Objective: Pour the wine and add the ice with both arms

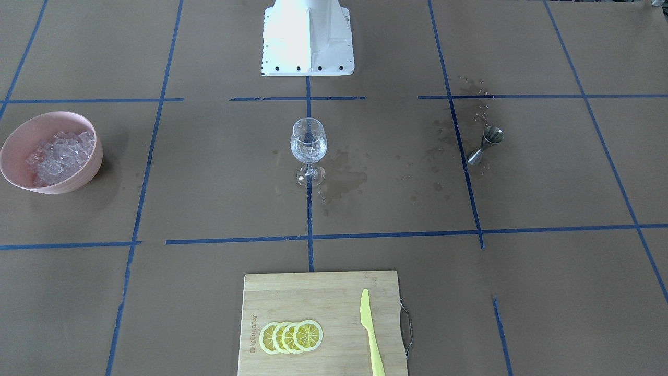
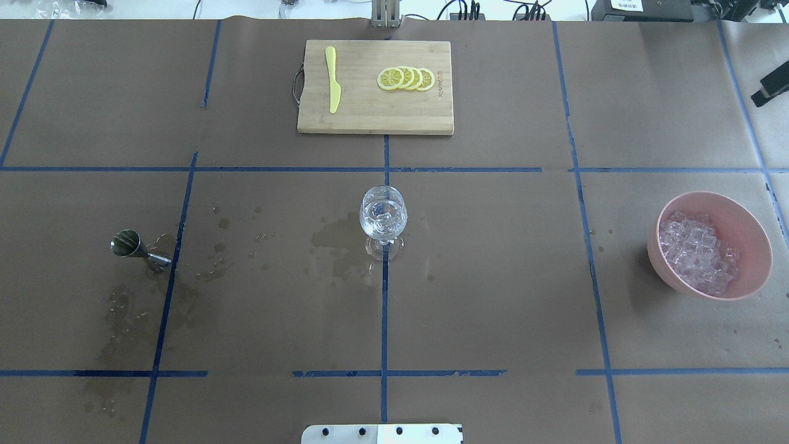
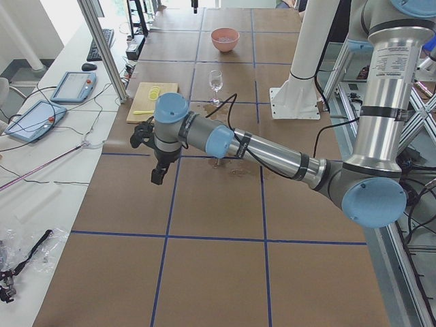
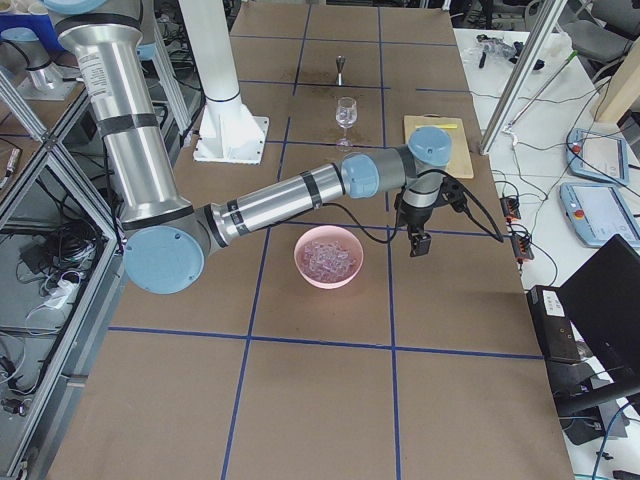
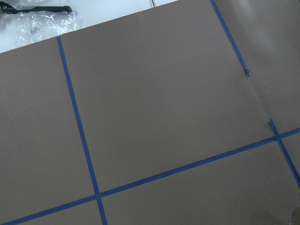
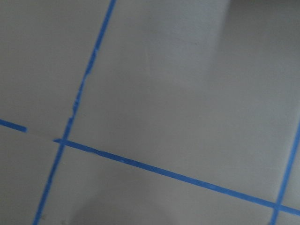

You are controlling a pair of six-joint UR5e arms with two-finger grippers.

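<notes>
1. Ice (image 2: 696,256) — heaped in the pink bowl (image 2: 749,231) on the robot's right; a few cubes in the centre wine glass (image 2: 383,213).
2. Jigger (image 2: 130,245) — left side, among wet splashes (image 2: 123,320).
3. Left gripper (image 3: 158,174), right gripper (image 4: 420,243) — hanging over the table (image 3: 218,272); both fully open.

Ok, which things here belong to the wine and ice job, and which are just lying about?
Job: clear stemmed glass, pink bowl of clear ice cubes, steel jigger.
Lying about: wooden cutting board, yellow lemon slices, yellow plastic knife.
</notes>
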